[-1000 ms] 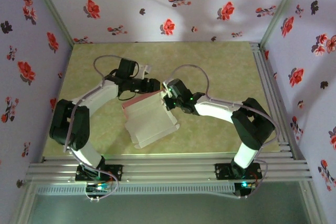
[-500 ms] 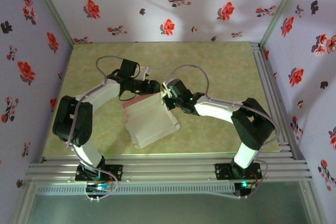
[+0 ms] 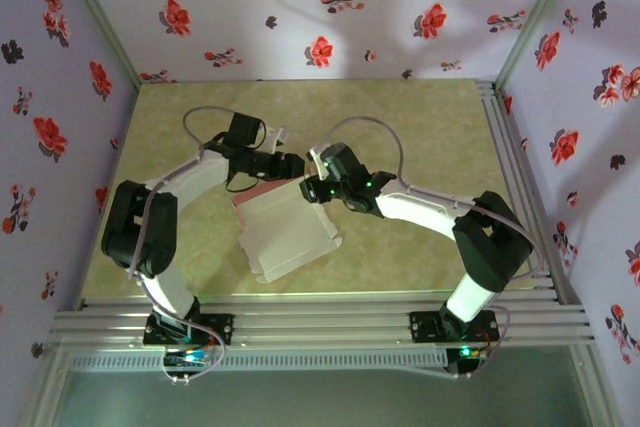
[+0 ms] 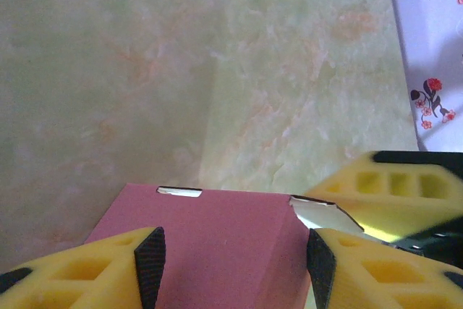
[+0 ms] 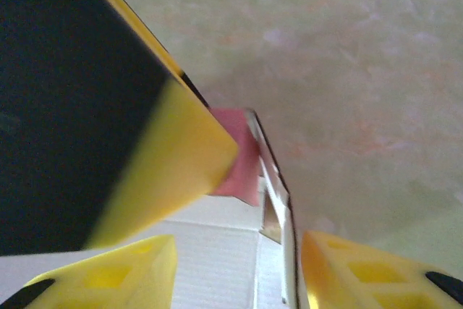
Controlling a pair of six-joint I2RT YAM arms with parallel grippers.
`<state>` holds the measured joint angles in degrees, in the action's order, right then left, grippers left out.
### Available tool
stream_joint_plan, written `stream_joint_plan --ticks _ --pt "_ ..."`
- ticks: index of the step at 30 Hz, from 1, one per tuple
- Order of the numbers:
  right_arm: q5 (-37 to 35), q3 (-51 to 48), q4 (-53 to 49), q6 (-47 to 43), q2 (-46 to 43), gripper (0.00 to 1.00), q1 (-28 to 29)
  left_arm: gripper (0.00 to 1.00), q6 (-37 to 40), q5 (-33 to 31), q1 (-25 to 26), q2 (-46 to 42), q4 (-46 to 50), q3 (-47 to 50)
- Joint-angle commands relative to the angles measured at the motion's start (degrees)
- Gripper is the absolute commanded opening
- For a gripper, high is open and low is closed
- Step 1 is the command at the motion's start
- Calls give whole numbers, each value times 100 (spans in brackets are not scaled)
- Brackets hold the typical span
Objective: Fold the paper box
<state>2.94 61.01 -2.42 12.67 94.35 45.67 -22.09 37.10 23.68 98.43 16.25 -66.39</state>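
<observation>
The paper box (image 3: 288, 235) lies mid-table, whitish-grey face up, with a salmon-pink flap (image 3: 258, 193) raised at its far edge. My left gripper (image 3: 297, 166) hovers over that far edge. In the left wrist view the left gripper (image 4: 235, 269) is open and the pink flap (image 4: 210, 240) spans the gap between its pads. My right gripper (image 3: 318, 188) sits close beside it at the box's far right corner. In the right wrist view the right gripper (image 5: 235, 276) is open, astride the box's white panel (image 5: 210, 262) and its upright edge strip (image 5: 275, 193); pink (image 5: 242, 161) shows beyond.
The green marbled tabletop (image 3: 420, 127) spreads around the box. Aluminium rails (image 3: 320, 325) run along the near edge and the right side. Floral walls (image 3: 320, 7) enclose the back and sides. One finger of each gripper crowds the other's wrist view.
The right arm has risen slightly, keeping its gripper beside the left gripper at the box's far edge. The left arm shifted slightly a second ago, then held.
</observation>
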Motion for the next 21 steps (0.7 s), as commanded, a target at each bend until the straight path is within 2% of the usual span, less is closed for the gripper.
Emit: stream_joint_plan --ticks 1,10,16,21 --pt "522 182 -66 188 -204 51 -166 56 160 -72 -44 130 89 -2" --pt "969 50 24 393 -538 51 -578 55 178 -61 -53 141 102 4" --pt "1281 -55 -43 425 -719 35 -929 55 165 -54 -52 163 89 -5" --pt "1251 105 -519 190 -373 30 -1112 55 152 -37 -56 158 72 -5"
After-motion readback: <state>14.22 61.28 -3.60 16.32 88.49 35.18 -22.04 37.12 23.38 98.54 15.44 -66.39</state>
